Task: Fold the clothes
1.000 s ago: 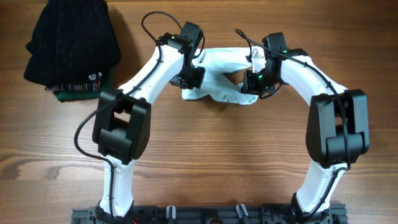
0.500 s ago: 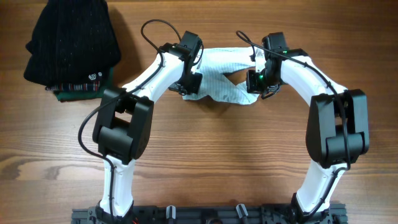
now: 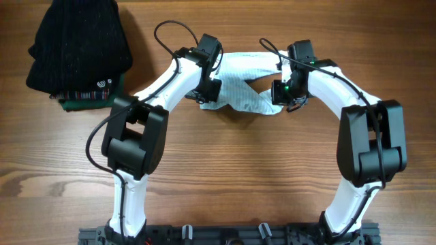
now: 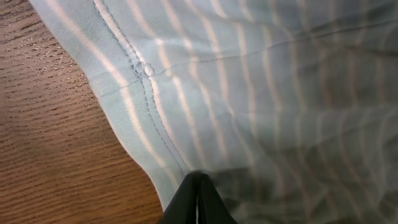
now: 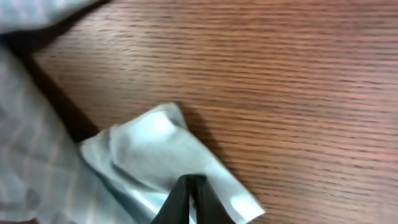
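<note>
The clothes [image 3: 244, 83] are one small pale blue-white striped garment, lying crumpled on the wooden table between my two arms. My left gripper [image 3: 206, 96] is at its left edge and is shut on a fold of the fabric. In the left wrist view the closed tips [image 4: 198, 178] pinch the striped cloth [image 4: 261, 93] beside a stitched hem. My right gripper [image 3: 283, 99] is at the right end. In the right wrist view its closed tips [image 5: 191, 180] pinch a loose corner of the garment [image 5: 155, 149] just above the wood.
A black knit garment [image 3: 78, 42] lies on a dark green garment with plaid trim [image 3: 83, 101] at the table's far left. Bare wood [image 3: 231, 163] stretches from the garment to the arm bases at the near edge.
Both grippers moved slightly lower, the right one also a little to the right, and the garment looks about the same. Both stay shut.
</note>
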Tool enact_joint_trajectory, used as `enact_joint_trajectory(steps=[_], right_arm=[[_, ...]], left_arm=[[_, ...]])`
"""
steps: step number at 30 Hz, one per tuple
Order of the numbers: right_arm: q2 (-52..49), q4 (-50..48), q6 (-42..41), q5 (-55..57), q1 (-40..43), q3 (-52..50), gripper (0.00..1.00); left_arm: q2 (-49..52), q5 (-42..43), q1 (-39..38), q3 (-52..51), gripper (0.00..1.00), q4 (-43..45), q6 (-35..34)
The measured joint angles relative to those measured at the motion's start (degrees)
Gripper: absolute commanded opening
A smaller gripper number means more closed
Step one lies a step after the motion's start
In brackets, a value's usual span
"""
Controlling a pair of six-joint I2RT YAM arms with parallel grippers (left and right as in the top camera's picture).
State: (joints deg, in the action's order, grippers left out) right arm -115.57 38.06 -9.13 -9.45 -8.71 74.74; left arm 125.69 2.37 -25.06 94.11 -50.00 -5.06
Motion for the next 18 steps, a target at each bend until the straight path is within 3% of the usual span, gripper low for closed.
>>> enact_joint_trajectory(steps=[18], right_arm=[[0.3, 0.1, -1.5, 1.8, 10.4, -0.3, 0.08]], left_arm=[[0.0, -0.4, 0.0, 0.0, 0.04, 0.0, 0.0]])
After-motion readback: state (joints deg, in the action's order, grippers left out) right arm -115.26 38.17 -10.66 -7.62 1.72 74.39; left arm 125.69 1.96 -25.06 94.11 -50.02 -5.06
